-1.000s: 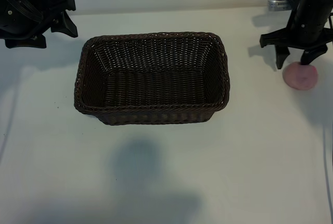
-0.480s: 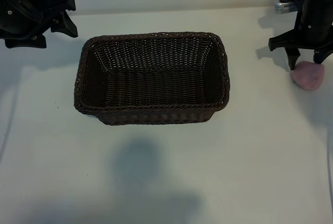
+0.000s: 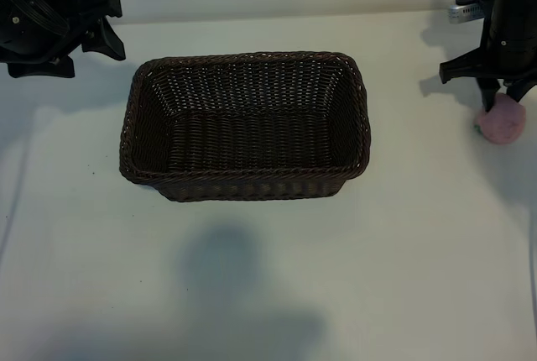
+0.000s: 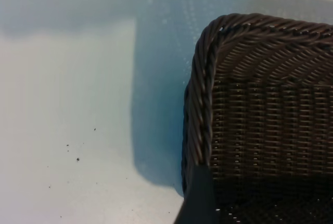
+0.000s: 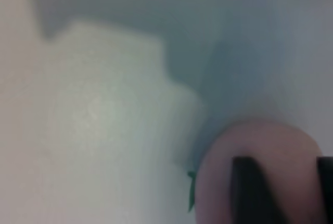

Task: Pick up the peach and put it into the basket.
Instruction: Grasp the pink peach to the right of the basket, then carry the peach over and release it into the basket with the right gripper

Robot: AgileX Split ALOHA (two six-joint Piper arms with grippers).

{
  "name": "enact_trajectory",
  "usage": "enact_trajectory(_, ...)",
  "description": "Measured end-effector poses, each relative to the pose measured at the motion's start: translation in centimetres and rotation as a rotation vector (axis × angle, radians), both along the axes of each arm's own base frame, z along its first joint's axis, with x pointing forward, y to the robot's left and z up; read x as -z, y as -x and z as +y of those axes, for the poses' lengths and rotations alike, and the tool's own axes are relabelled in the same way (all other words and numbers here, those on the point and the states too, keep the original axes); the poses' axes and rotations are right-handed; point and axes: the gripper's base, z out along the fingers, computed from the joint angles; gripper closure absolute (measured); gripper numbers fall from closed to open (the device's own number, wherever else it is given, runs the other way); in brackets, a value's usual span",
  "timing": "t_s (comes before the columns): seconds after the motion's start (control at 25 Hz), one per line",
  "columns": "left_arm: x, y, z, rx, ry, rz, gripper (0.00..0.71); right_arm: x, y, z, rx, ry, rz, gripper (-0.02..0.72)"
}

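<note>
While my left gripper [image 3: 105, 29] sits parked and wide open beyond the basket's [image 3: 243, 185] far left corner, my right gripper [image 3: 503, 96] has narrowed its fingers around the peach [image 3: 502, 122], which has shifted slightly on the table [image 3: 268, 294], well right of the basket.
</note>
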Motion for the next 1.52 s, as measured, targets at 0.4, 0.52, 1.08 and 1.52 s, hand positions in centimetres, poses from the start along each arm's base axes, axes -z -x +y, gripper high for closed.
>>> enact_trajectory(0.4,0.0,0.0,0.0,0.0,0.0,0.001,0.12,-0.8,0.3,-0.2,-0.012,0.003,0.014,0.662)
enact_trajectory(0.52,0.0,0.0,0.0,0.0,0.0,0.001,0.12,-2.7,0.8,-0.3,-0.008,-0.012,0.003,0.662)
enact_trajectory(1.08,0.0,0.0,0.0,0.0,0.0,0.002,0.12,-11.1,3.3,2.0,-0.105,-0.178,-0.159,0.662)
enact_trajectory(1.52,0.0,0.0,0.0,0.0,0.0,0.002,0.12,-12.4,6.0,12.0,-0.243,-0.356,-0.236,0.662)
